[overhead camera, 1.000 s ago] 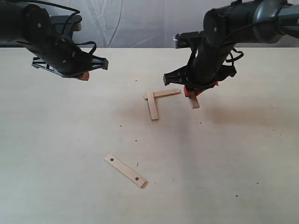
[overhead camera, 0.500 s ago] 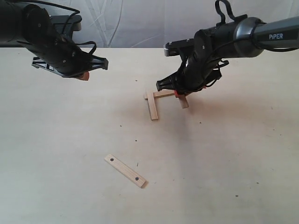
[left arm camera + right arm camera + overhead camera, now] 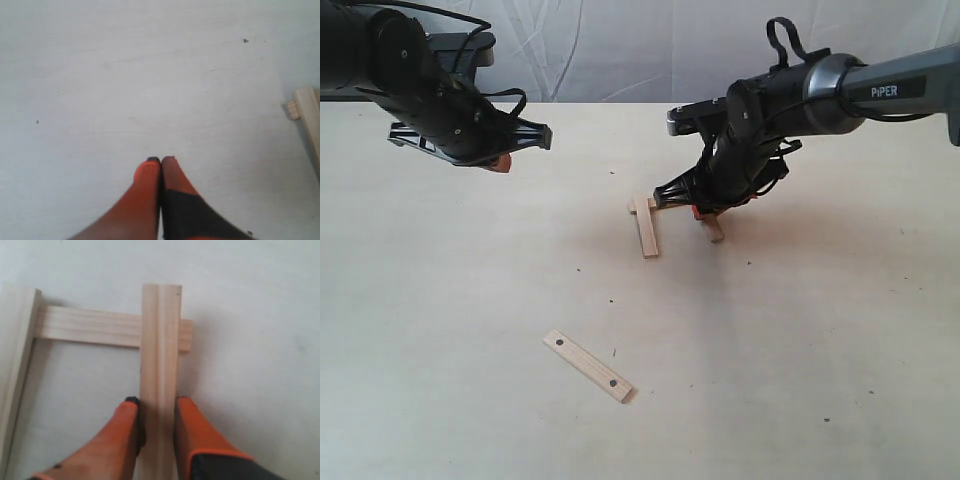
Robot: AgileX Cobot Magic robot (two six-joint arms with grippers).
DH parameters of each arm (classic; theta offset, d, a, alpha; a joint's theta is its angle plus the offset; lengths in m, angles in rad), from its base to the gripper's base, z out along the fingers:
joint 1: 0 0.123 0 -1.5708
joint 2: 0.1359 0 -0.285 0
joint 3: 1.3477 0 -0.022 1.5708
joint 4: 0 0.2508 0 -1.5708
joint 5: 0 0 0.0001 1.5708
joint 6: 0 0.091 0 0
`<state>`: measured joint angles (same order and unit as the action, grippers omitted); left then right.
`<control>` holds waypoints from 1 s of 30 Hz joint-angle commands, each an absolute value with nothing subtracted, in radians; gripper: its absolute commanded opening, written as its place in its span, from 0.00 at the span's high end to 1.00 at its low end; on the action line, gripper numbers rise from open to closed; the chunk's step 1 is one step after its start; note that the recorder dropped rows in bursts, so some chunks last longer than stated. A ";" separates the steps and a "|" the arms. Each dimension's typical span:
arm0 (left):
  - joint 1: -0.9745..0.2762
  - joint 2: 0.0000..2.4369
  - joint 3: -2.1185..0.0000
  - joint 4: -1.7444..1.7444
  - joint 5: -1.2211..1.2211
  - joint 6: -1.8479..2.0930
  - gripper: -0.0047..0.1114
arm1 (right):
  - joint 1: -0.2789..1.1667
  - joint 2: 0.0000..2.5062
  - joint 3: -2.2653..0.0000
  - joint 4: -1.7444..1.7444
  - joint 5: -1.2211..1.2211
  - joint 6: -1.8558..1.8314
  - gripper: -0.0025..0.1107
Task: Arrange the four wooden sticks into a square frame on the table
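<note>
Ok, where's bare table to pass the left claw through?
Bare table runs wide between the left claw and the holed stick, and right of that stick. Crowded at the right claw, gripping a stick over the two joined sticks.

Close to the lens, the left gripper [image 3: 160,161], orange fingers [image 3: 145,185] pressed tip to tip over the pale table [image 3: 125,90]. Well apart, one wooden stick [image 3: 309,117] lying over the end of a second stick [image 3: 291,109], both cut by the view's edge.

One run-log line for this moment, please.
right end effector: shut on third stick, over crosswise stick end | left end effector: shut, empty | fourth stick: loose on table, unplaced
</note>
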<state>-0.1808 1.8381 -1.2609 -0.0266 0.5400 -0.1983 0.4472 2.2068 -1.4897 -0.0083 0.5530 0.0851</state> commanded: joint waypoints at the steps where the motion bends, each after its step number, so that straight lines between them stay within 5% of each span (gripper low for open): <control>1: -0.180 1.827 -1.259 -0.028 0.537 -0.197 0.96 | 0.442 2.208 -1.496 -0.020 0.551 0.075 0.98; 18: -0.180 1.827 -1.259 -0.025 0.541 -0.199 0.96 | 0.442 2.236 -1.496 -0.020 0.554 0.075 0.97; 25: -0.180 1.827 -1.259 -0.025 0.541 -0.199 0.96 | 0.442 2.236 -1.496 -0.020 0.585 0.080 0.71; 30: -0.180 1.827 -1.259 -0.025 0.541 -0.199 0.96 | 0.442 2.211 -1.513 -0.007 0.597 0.082 0.66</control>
